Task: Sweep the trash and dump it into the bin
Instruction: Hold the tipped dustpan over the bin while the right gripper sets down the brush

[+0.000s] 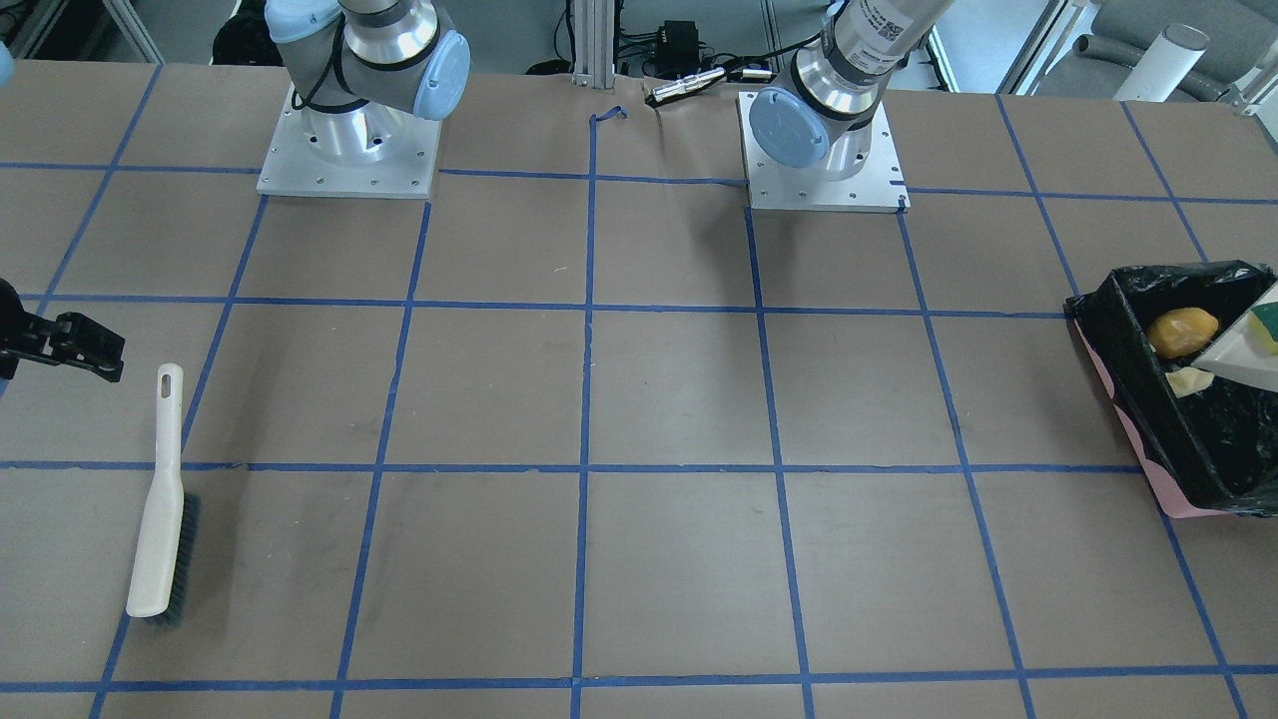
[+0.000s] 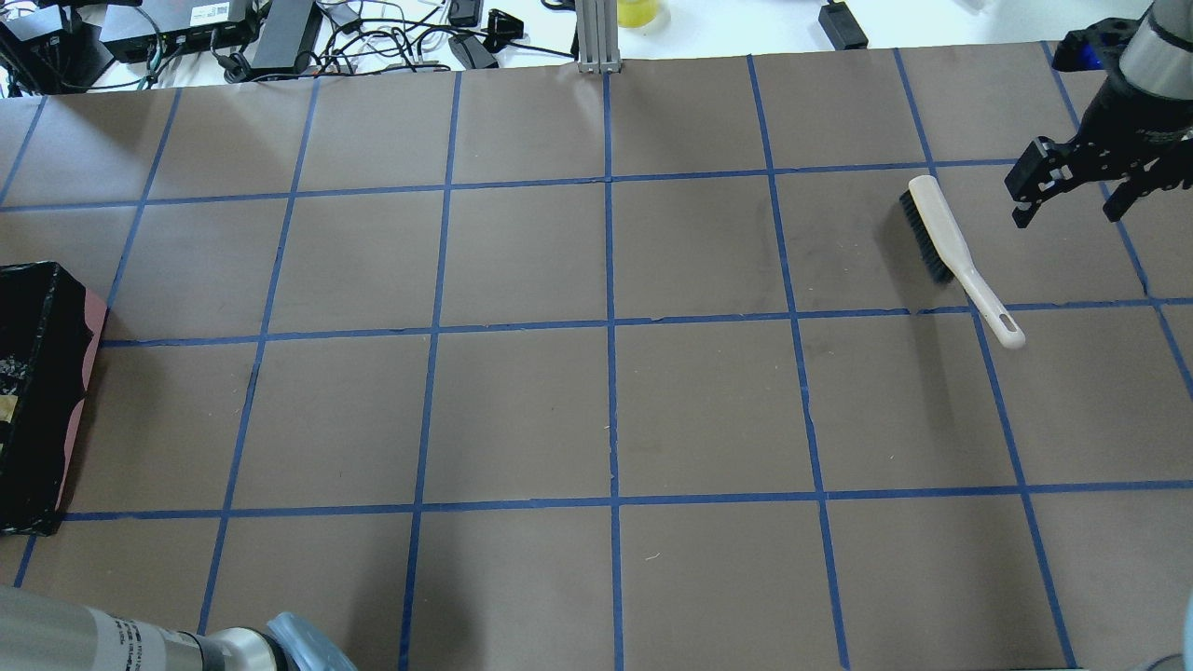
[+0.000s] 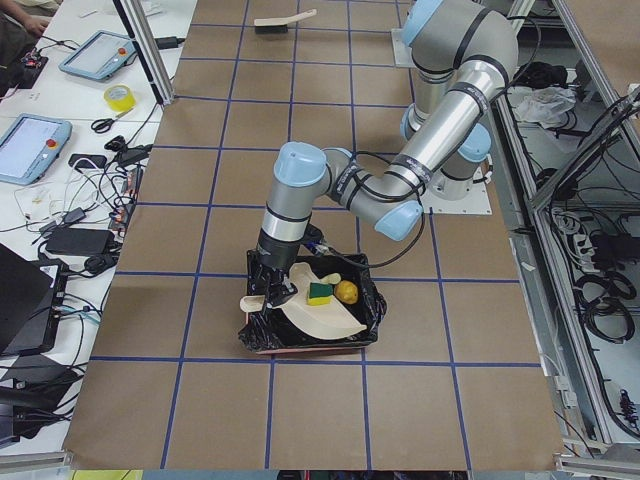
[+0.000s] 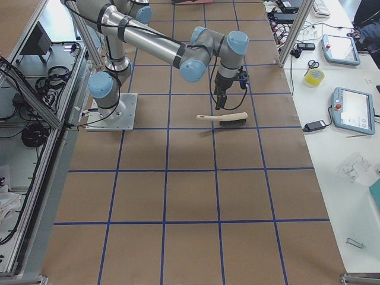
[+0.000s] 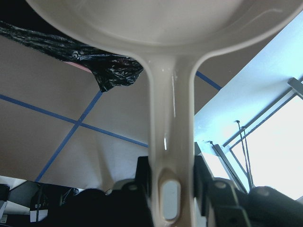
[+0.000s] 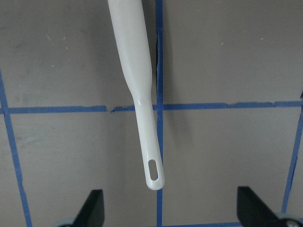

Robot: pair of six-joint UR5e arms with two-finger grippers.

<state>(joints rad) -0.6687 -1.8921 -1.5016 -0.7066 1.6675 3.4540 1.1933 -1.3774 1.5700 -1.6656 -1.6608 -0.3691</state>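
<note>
The bin [image 1: 1128, 350], a pink-sided box lined with a black bag, stands at the table's end on my left and also shows in the exterior left view [image 3: 262, 340]. My left gripper [image 5: 170, 189] is shut on the handle of the beige dustpan [image 3: 320, 318], which hangs tilted over the bin. The golden-brown lump [image 1: 1183, 332] and the pale cream piece [image 1: 1190, 381] lie on the black bag beside the pan's edge. The yellow-and-green sponge [image 1: 1268, 325] rests at the pan's edge. My right gripper [image 2: 1067, 212] is open and hovers just behind the brush's handle.
The white brush [image 2: 951, 252] with dark bristles lies flat on the table at my right, its handle [image 6: 142, 109] pointing towards my right gripper. Blue tape lines grid the brown table. Cables and boxes [image 2: 186, 33] sit beyond the far edge.
</note>
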